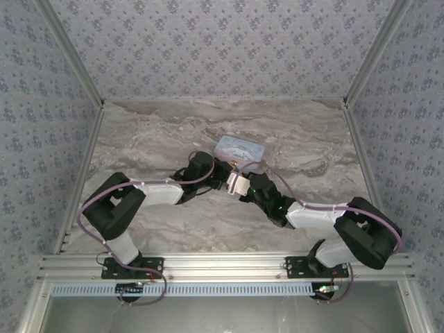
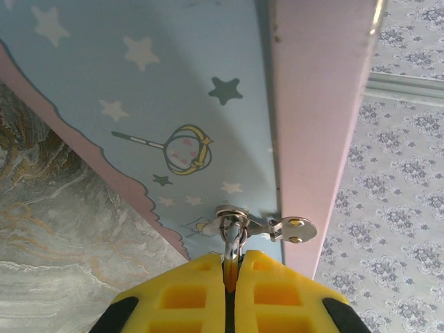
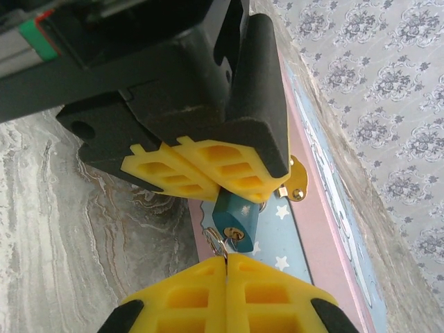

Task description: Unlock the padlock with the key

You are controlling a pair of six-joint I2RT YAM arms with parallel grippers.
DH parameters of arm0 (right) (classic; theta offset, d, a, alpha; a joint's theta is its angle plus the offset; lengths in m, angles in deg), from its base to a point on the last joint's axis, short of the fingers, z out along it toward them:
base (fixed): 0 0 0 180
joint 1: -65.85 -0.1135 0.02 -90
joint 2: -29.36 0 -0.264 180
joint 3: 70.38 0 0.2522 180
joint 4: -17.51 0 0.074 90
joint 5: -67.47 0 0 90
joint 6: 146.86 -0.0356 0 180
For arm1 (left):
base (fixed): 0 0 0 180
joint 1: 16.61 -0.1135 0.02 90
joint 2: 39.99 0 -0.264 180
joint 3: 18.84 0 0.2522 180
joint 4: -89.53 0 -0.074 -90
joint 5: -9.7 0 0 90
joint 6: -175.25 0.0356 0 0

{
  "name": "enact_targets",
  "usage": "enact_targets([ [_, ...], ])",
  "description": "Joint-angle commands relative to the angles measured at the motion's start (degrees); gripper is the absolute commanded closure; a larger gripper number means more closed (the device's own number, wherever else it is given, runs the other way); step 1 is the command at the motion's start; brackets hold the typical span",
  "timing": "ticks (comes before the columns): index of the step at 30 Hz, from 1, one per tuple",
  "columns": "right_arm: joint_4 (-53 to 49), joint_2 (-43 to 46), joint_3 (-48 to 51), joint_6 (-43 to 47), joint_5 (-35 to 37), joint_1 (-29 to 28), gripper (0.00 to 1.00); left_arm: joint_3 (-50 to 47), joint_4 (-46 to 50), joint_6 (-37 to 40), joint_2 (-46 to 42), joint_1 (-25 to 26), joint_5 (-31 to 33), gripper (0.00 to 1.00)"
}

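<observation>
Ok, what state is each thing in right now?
left end effector: shut on the padlock.
right end effector: shut on the key.
padlock: shackle through the hasp, looks locked.
key: at the keyhole; insertion unclear.
tin box: lid shut.

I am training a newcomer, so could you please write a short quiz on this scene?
1. True or false: the left hand is shut on the tiny teal-blue metal padlock.
2. The padlock hangs on the silvery latch of: A) the pale blue star-printed tin box; B) a wooden drawer; C) a wire basket.
3. Which hand pinches the small silvery key beside the padlock?
Key: 1 true; 2 A; 3 the right hand.
</observation>
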Motion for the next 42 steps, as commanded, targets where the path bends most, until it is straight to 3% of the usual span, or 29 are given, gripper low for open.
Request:
enact_targets([
  [1,0.5,-0.5,-1.9,-3.3,2.0,0.0,1.0,1.9,-2.3,-0.7,-0.7,0.2,-1.3,1.0],
  [8,-3.2,-0.1,-3.2,-17.8,1.7,0.2,1.0,1.9,-2.6,-1.0,-0.4,0.3,-1.3,1.0],
  [17,1.9,-2.1,-0.1,-34.8,-4.4,1.8,1.0,1.5,-2.9,-1.2,-0.2,0.4,-0.8,1.0],
  [25,4.0,-2.6,0.7,-39.0,-9.8,4.7,1.0,1.4,-2.9,-1.3,-0.1,0.7,-0.7,1.0],
  [30,0.9,-1.7,0.3,-32.9,-9.7,4.7,1.0,1.2,-2.9,-1.4,-0.3,0.7,-0.4,1.0],
  [31,0.3,-1.3,0.3,-31.4,-9.6,4.8,0.98,1.3,-2.9,-1.3,-0.4,0.7,-0.4,1.0],
  [36,-0.9,2.0,2.7,-23.9,-9.5,4.6,0.65,0.5,-2.8,-1.4,-1.2,0.6,0.2,1.0],
  [42,0.3,6.5,6.4,-17.7,-8.3,3.9,0.48,0.0,-2.3,-1.1,-2.5,0.3,0.1,1.0],
])
